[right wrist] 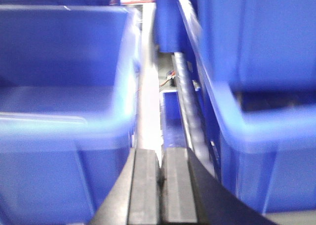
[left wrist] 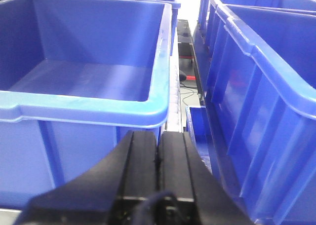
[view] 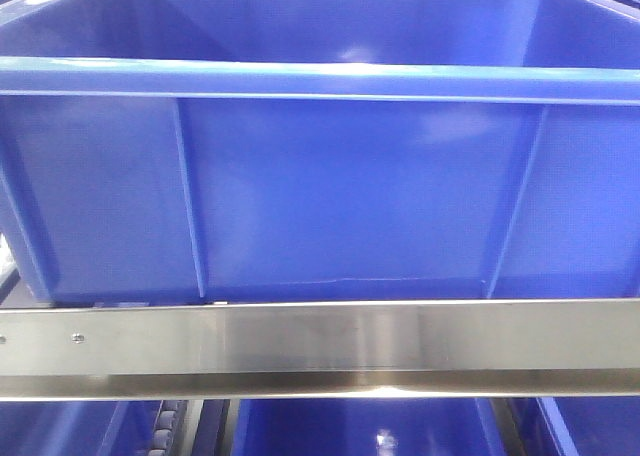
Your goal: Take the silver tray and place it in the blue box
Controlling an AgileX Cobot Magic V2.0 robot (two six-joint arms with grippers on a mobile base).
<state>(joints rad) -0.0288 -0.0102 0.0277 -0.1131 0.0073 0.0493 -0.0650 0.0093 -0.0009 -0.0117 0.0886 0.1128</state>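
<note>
The silver tray is out of view in all three views. A deep blue box (view: 320, 76) with a thick rim and ribbed walls fills the front view; its floor is hidden from here. In the left wrist view my left gripper (left wrist: 158, 134) is shut with nothing between its black fingers, just short of the rim corner of an empty blue box (left wrist: 84, 106). My right gripper (right wrist: 161, 151) is also shut and empty, pointing down the gap between a blue box (right wrist: 64, 121) on its left and another on its right; this view is blurred.
A stainless steel shelf rail (view: 320, 341) runs across below the box, with more blue boxes (view: 360, 426) beneath it. Further blue boxes (left wrist: 261, 87) stand close on the right of the left gripper. A roller track (right wrist: 185, 92) and a steel rail (right wrist: 147, 101) lie between the boxes.
</note>
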